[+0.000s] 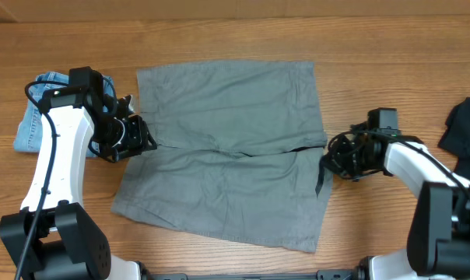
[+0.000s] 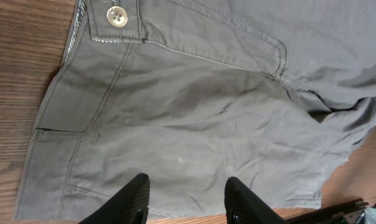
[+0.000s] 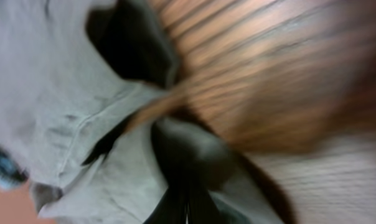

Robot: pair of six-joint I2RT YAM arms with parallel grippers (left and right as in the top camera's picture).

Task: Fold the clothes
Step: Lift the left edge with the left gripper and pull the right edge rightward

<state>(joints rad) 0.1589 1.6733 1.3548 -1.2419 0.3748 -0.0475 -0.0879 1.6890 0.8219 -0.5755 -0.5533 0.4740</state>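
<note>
As large plain grey cloth shorts (image 1: 227, 117) lie limp and soft, hold is judged best at stiffer waistband (image 2: 57, 155); left claw (image 2: 187, 199) spread, right claw (image 1: 330, 162) shut.

On table (image 1: 219, 31) ctr: big shorts (image 1: 227, 148) flat; denim shorts (image 1: 34, 123) to L, other garment (image 1: 464, 128) far R edge.

Carrying grey shorts (image 1: 227, 148) on a wooden tabletop (image 1: 219, 31), spread flat across the middle, waistband at the left, legs pointing right. Lying near them toward the left edge, directly on the wood: light-blue denim shorts (image 1: 33, 117). Sitting well apart at the far right edge: a black garment (image 1: 464, 128), partly out of view.
</note>
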